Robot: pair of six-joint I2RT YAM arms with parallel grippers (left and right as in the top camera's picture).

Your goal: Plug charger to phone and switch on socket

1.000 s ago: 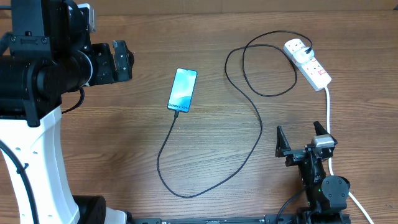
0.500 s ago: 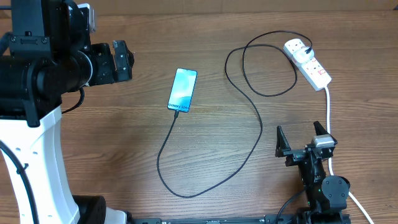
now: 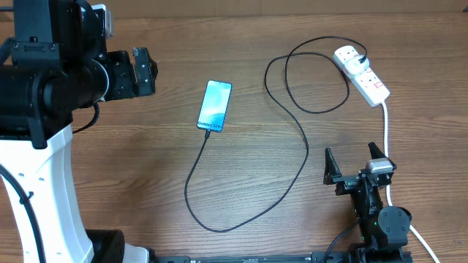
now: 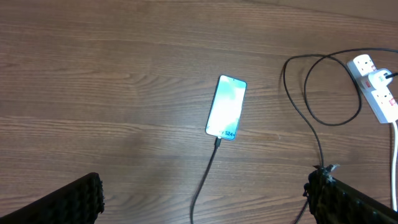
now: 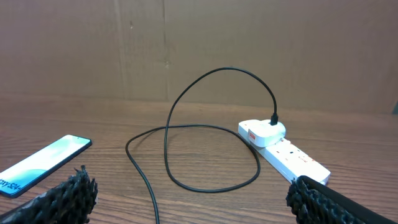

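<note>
A lit phone (image 3: pixel 215 106) is laid on the tabletop (image 3: pixel 292 235), charger (image 3: pixel 306 150) joined at its near edge, socket (image 3: pixel 362 73) placed well to its right. Left claw (image 3: pixel 146 71) and right claw (image 3: pixel 353 162) are spread wide, empty.

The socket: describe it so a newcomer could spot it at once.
On the wooden table, look to the upper right of the overhead view. There lies the socket, a white oblong strip where the looping black charger ends; unlike that cable, it is blocky with a red mark.
</note>
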